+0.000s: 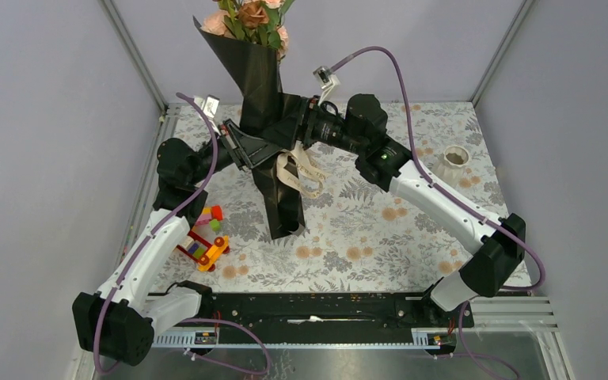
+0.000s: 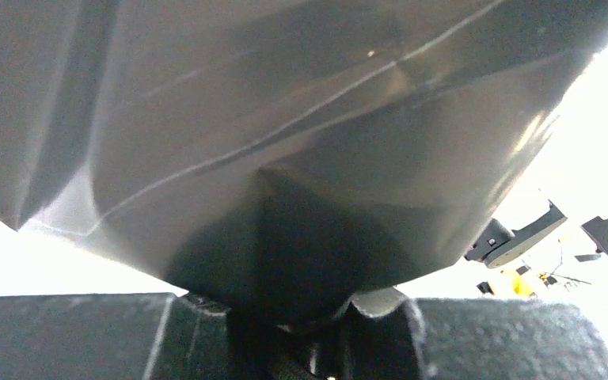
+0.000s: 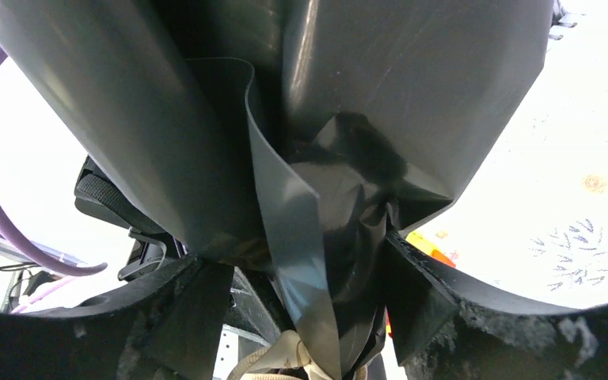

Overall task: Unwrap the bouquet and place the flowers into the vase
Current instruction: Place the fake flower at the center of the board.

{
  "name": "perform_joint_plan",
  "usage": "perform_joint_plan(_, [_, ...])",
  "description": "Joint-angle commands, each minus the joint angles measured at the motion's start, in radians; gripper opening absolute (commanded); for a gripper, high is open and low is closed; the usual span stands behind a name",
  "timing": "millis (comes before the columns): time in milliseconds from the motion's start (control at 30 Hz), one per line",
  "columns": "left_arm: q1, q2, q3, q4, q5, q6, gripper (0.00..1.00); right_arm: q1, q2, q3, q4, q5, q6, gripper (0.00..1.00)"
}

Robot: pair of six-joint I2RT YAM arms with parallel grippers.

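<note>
We see the glossy black paper-cone bouquet held upright in the air over the far middle of the surface, which is covered with a pale floral-print cloth. Peach-pink and brownish artificial roses with green leaves show at its mouth, at the far end. The narrow lower end of the wrapping points toward us, and we cannot tell whether it touches the surface. A cream ribbon hangs from the waist of the cone, on its right side.

The left fingers come in from the left and are closed on the waist of the black paper. In the left wrist view the wrapping fills nearly everything and is pinched between the two fingers at the bottom. The right fingers reach in from the right at about the same height. In the right wrist view they stand wide apart on either side of the gathered paper, open around it rather than clamped on it.

The small white ribbed ceramic vase stands upright at the far right of the surface, well apart from the bouquet. A colourful toy-block car lies at the near left, beside the left arm.
</note>
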Motion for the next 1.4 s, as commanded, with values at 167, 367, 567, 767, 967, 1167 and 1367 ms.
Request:
perform_joint_plan(167, [-0.027,-0.019,0.026,0.125,0.126,0.049,0.22,0.017,0.015,0.032,0.051,-0.033,0.009,0.47])
perform_joint_plan(367, [-0.027,-0.009,0.053,-0.021,0.076,0.116,0.27,0.016,-0.028,-0.025,0.087,-0.031,-0.011,0.27])
perform_joint_plan(567, [-0.027,-0.009,0.074,-0.146,0.035,0.203,0.39,0.017,-0.079,-0.075,0.085,0.035,-0.067,0.14])
perform_joint_plan(767, [-0.026,-0.026,0.087,-0.254,0.015,0.297,0.85,0.017,-0.128,-0.115,0.058,0.133,-0.147,0.00])
perform_joint_plan(967, [-0.026,-0.077,0.138,-0.506,-0.037,0.483,0.99,0.018,-0.171,-0.094,-0.097,0.284,-0.286,0.00])
perform_joint_plan(1167, [0.099,-0.144,0.145,-0.741,-0.130,0.648,0.99,0.023,-0.207,-0.045,-0.330,0.433,-0.400,0.00])
perform_joint_plan(1367, [0.272,-0.179,0.112,-0.847,-0.309,0.722,0.99,0.066,-0.192,0.016,-0.567,0.556,-0.379,0.00])
